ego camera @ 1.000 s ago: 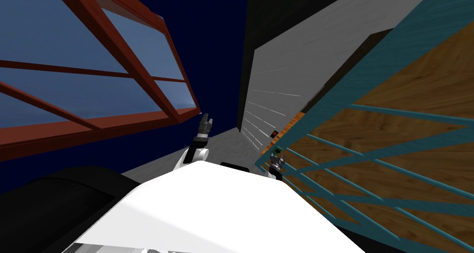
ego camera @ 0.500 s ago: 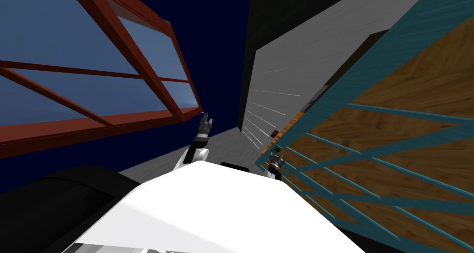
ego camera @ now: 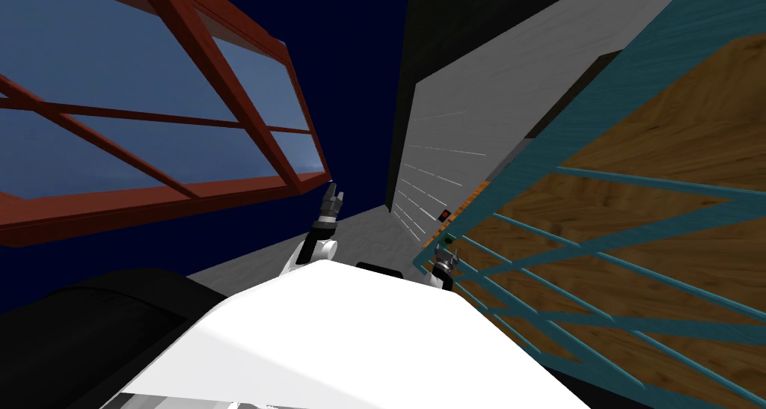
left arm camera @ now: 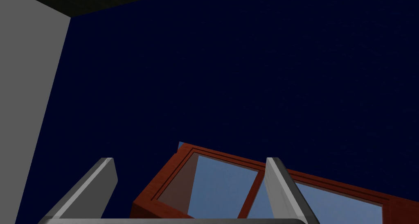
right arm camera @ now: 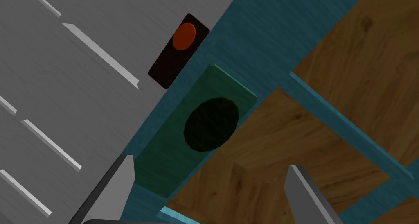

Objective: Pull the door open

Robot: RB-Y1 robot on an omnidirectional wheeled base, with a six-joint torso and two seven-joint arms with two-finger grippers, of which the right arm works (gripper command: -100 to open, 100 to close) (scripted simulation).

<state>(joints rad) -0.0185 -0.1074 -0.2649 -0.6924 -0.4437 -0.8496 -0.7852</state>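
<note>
The door (ego camera: 636, 203) is brown wood in a teal frame with teal bars and fills the right of the head view. A green plate (right arm camera: 163, 168) on its teal edge carries a dark round knob (right arm camera: 211, 124), seen small in the head view as the knob (ego camera: 449, 241). My right gripper (right arm camera: 210, 162) is open just short of the knob, one finger to each side and nothing between them. From the head, the right gripper (ego camera: 446, 256) sits at the door's near edge. My left gripper (ego camera: 334, 193) is raised ahead of the chest; the left gripper (left arm camera: 189, 159) is open and empty.
A dark switch plate with a red button (right arm camera: 179, 49) sits on the grey slatted wall (right arm camera: 61, 90) beside the door's edge. A red-brown framed window (ego camera: 149, 128) stretches along the left. Dark blue wall lies between window and grey wall (ego camera: 449, 143).
My head view has shifted slightly, so the window and door slide a little in the picture. Both grippers stay where they were, the right one by the knob.
</note>
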